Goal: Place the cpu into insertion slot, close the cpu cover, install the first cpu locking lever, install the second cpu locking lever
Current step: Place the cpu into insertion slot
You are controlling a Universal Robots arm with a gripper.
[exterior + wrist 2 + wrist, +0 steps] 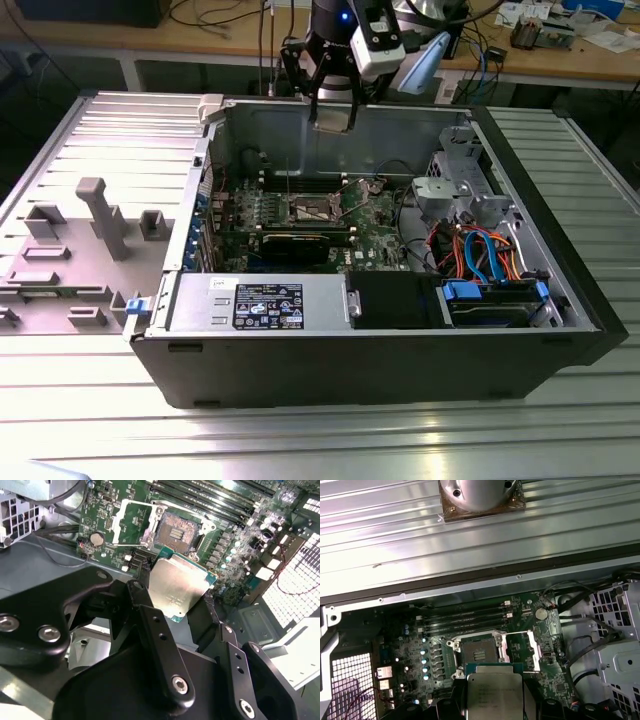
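My gripper hangs above the inside of the open computer case, shut on the cpu, a flat silver-grey square. In both wrist views the cpu sits between the black fingers, held above the green board and apart from it. The insertion slot lies bare below, its dark centre showing. The cpu cover is flipped open beside the slot.
Long memory slots run beside the socket. A black expansion card, a power supply and a drive cage with orange and blue cables stand in the case. A grey moulded panel lies at the exterior view's left.
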